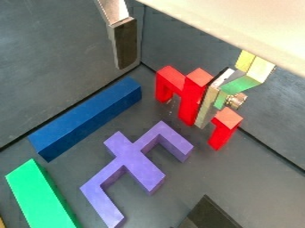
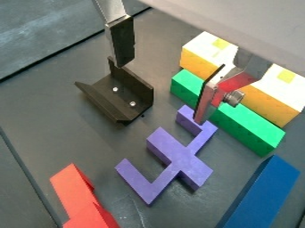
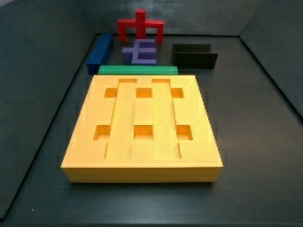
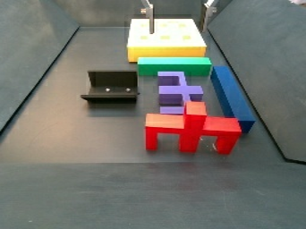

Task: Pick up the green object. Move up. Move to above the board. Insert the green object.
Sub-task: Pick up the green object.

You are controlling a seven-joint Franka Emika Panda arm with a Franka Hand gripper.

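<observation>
The green object [image 4: 174,65] is a long green bar lying flat on the floor against one short edge of the board [image 4: 167,38], with the purple block on its other side. It also shows in a side view [image 3: 136,68] and in both wrist views [image 2: 226,114] [image 1: 36,196]. The board [image 3: 148,120] is a big yellow-orange slab with grooves and square holes. My gripper [image 4: 180,7] hangs open and empty high above the purple block. Its two silver fingers [image 2: 120,40] stand wide apart in both wrist views [image 1: 121,40], and nothing is between them.
The purple E-shaped block [image 4: 180,89] lies beside the green bar. The blue bar [image 4: 230,94] runs along the purple block. A red block [image 4: 189,128] stands upright beyond them. The dark fixture [image 4: 107,88] stands to one side. Grey walls ring the floor.
</observation>
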